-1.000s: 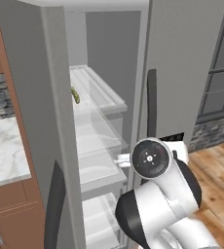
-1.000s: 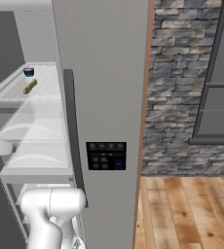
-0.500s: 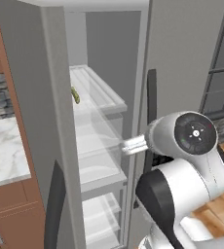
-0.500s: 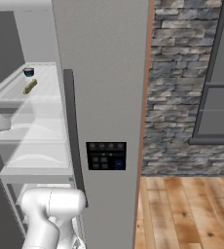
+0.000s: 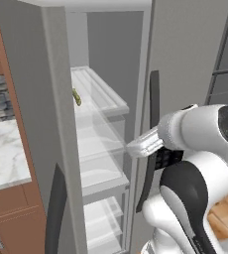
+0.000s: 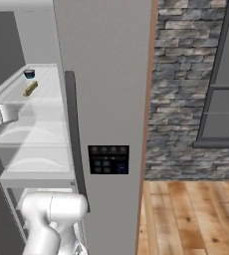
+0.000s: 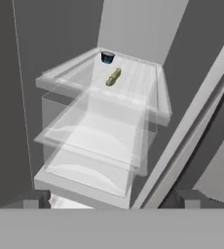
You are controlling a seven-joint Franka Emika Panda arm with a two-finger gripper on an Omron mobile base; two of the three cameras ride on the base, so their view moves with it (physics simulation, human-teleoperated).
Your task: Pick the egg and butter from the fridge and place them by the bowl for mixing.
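At the bottom of the hand view the gripper [image 7: 111, 199] stands spread wide with nothing between its two dark tips, one low at the left, one low at the right. Just beyond them lie the lower pale shelves of the fridge [image 6: 104, 74], stacked one above another and bare as far as can be seen. Ahead of the fingers and higher, on the upper shelf [image 7: 148, 82], lies the butter [image 7: 113, 77], a short yellow-green stick close to the midline between the tips and well apart from them. Its long axis runs away from the fingers with a slight slant to the right, so it lies more along the reach than across it; my guess is that the jaws could close across its thin width with little turning of the hand. Farther still, just behind the butter toward the back wall, stands a small dark cup [image 7: 107, 57], apart from the stick. I cannot pick out the egg. From the left base view the butter [image 5: 77, 96] sits near the shelf's left edge, beyond the arm's pale hand.
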